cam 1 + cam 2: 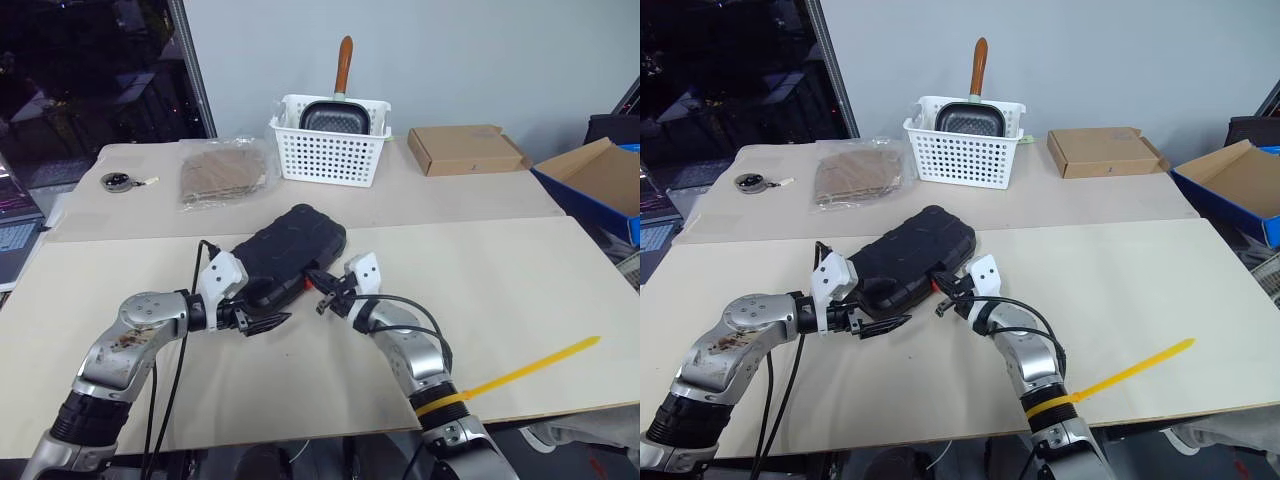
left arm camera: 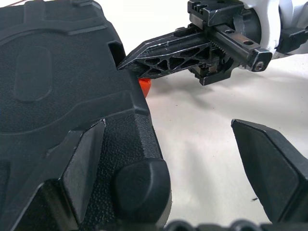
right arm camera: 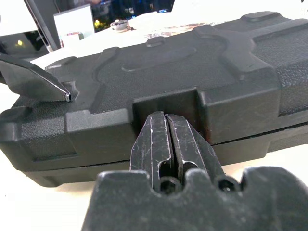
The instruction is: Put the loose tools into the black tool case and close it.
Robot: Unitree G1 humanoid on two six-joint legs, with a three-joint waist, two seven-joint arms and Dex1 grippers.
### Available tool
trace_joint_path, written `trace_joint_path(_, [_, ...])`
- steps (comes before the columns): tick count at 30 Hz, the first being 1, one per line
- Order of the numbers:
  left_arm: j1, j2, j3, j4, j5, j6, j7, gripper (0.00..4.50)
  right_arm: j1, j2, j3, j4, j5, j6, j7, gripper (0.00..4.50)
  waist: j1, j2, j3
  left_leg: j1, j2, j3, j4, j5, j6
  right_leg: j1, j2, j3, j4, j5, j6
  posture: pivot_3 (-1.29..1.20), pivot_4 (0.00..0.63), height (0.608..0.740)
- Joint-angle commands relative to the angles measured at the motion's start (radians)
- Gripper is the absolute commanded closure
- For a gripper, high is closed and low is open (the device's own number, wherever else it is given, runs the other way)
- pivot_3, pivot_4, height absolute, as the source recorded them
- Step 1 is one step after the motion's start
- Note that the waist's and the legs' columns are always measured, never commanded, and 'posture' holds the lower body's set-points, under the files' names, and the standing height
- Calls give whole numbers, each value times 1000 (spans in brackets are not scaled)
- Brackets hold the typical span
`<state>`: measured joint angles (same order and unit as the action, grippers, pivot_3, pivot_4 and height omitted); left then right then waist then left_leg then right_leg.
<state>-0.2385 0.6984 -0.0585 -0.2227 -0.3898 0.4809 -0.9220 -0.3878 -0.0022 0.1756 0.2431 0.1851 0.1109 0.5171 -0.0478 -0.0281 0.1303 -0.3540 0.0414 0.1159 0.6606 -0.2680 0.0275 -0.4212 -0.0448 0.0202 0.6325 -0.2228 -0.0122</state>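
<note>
The black tool case [image 1: 290, 250] lies closed on the table, slanting from near left to far right. My right gripper [image 3: 163, 119] is shut, its tips pushed into the recess on the case's front edge, where the small orange latch [image 2: 144, 86] shows just under them. My left gripper [image 2: 178, 159] is open at the case's near corner. One of its fingers [image 2: 86, 159] lies over the lid and the other hangs beside the case above the table. The loose tools are out of view.
A white perforated basket [image 1: 330, 150] with a pan stands at the back. Right of it are a cardboard box [image 1: 465, 148] and an open blue box [image 1: 600, 185]. A clear bag of brown sheets [image 1: 225, 172] and a small round tool [image 1: 118, 181] lie back left. A yellow strip [image 1: 535, 368] tied round my right arm sticks out near right.
</note>
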Motion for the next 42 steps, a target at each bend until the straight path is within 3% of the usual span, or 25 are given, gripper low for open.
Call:
trace_joint_path(1, [21, -4, -19, 14, 9, 24, -2, 0, 0, -4, -29, -157, 51, 39, -3, 4413, 2, 0, 0, -1, 0, 0, 0, 0, 0, -1, 0, 0, 0, 0, 0, 0, 150, 740])
trace_joint_path(10, [20, -29, 8, 11, -11, 10, -1, 0, 71, -147, -86, -542, 151, 315, -19, 4413, 10, 1, 1, -8, 1, -1, -1, -1, 0, -4, 0, -4, -3, 1, -3, 0, 150, 740])
trace_joint_path(13, [21, -32, 3, 17, 1, 3, -1, 0, 115, -261, -65, -583, 126, 397, 13, 4413, 12, 1, 1, -10, 0, -1, -1, -2, 0, -5, 0, -5, -4, 1, -2, 0, 150, 740])
trace_joint_path(18, [13, -30, -13, 44, 28, -11, 0, 0, 139, -358, -33, -569, 114, 485, 36, 4413, 11, 1, 1, -10, 0, -1, -1, -2, 1, -5, 1, -4, -5, 0, -2, 0, 150, 740])
trace_joint_path(23, [4, -22, -27, 65, 48, -18, -8, 0, 79, -345, 36, -495, 67, 489, 36, 4413, 9, 0, 1, -9, 0, -1, -1, -1, 1, -4, 2, -4, -4, -3, 4, 0, 150, 740])
trace_joint_path(30, [-7, -14, -52, 84, 74, -25, -21, 0, -32, -270, 145, -362, -12, 466, 30, 4413, 12, 0, 1, -9, 0, -1, 0, -1, 1, -4, 2, -4, -5, -2, 1, 0, 150, 740])
trace_joint_path(37, [-3, -12, -52, 76, 76, -20, -24, 0, -81, -199, 117, -337, -13, 401, 14, 4413, 14, 0, 1, -10, 0, -1, 0, -1, 1, -4, 1, -5, -5, 0, -1, 0, 150, 740])
trace_joint_path(42, [3, -14, -51, 68, 75, -15, -20, 0, -64, -229, 116, -370, -22, 432, 28, 4413, 11, 0, 1, -9, 0, -1, 0, -1, 1, -4, 1, -5, -4, -1, 0, 0, 150, 740])
